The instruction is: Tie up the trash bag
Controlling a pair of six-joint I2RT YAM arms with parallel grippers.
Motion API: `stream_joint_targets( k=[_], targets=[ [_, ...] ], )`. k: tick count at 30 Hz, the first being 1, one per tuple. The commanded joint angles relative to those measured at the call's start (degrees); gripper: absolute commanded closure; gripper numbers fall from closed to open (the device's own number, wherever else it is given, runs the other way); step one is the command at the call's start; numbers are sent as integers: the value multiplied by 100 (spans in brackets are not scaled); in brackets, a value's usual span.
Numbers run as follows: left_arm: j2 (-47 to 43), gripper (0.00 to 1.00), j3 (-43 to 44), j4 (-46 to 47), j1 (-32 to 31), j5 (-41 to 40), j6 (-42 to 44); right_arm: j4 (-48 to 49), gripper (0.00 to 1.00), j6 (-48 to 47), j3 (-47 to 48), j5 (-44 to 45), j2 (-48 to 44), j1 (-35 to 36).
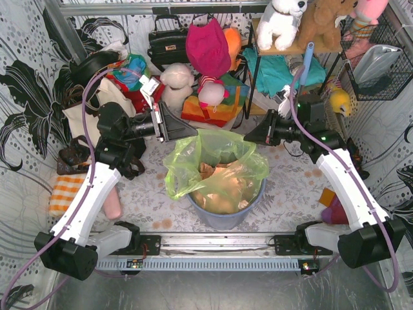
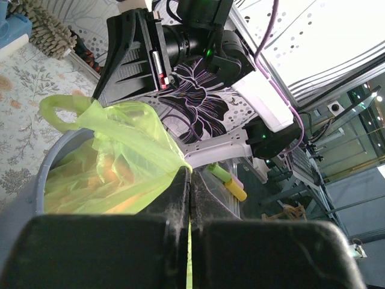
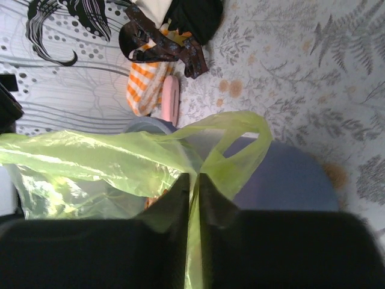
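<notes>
The trash bag (image 1: 216, 169) sits in the blue-grey bin (image 1: 226, 219) at table centre. The left gripper (image 1: 188, 134) pinches its plastic rim at ten o'clock. The right gripper (image 1: 253, 137) is clamped on the rim at two o'clock.

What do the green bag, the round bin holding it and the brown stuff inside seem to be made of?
The trash bag looks like thin glossy plastic film: translucent, wrinkled. The bin is probably rigid matte plastic: smooth blue-grey wall. The filling is likely paper: tan, crumpled, sharply creased.
</notes>
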Motion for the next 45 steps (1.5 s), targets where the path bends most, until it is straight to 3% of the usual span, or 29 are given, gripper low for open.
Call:
stream_joint_targets(
  k=[1, 13, 17, 20, 22, 23, 25, 28, 36, 39, 45],
  targets=[
    [-107, 100, -47, 293, -31, 91, 60, 317, 100, -11, 121, -22, -63, 32],
    [-157, 100, -106, -604, -32, -63, 766, -787, 100, -55, 766, 290, -951, 53],
    [-212, 100, -150, -667, -32, -77, 805, -1130, 100, -88, 352, -134, -1488, 54],
    [-229, 100, -196, -693, -32, -125, 812, -551, 99, 272, -127, -1108, -1912, 53],
    [-232, 100, -211, -684, -32, -139, 781, -317, 85, 496, -248, -1418, -2071, 48],
    [-236, 100, -211, -682, -32, -145, 782, -595, 77, 353, -109, -1153, -2076, 55],
    [-238, 100, -192, -678, -32, -148, 772, -1221, 72, 23, 341, -327, -1985, 51],
    [-247, 100, -161, -699, -32, -153, 753, -1408, 45, 95, 600, 258, -1900, 55],
    [-308, 100, -138, -755, -30, -145, 777, -1621, 39, 180, 728, 1366, -1535, 51],
    [-345, 100, -149, -782, -29, -168, 784, -1808, 32, 134, 749, 1896, -1409, 53],
    [-384, 100, -181, -782, -32, -206, 779, -1497, 24, 380, 266, 1931, -1235, 48]
  ],
)
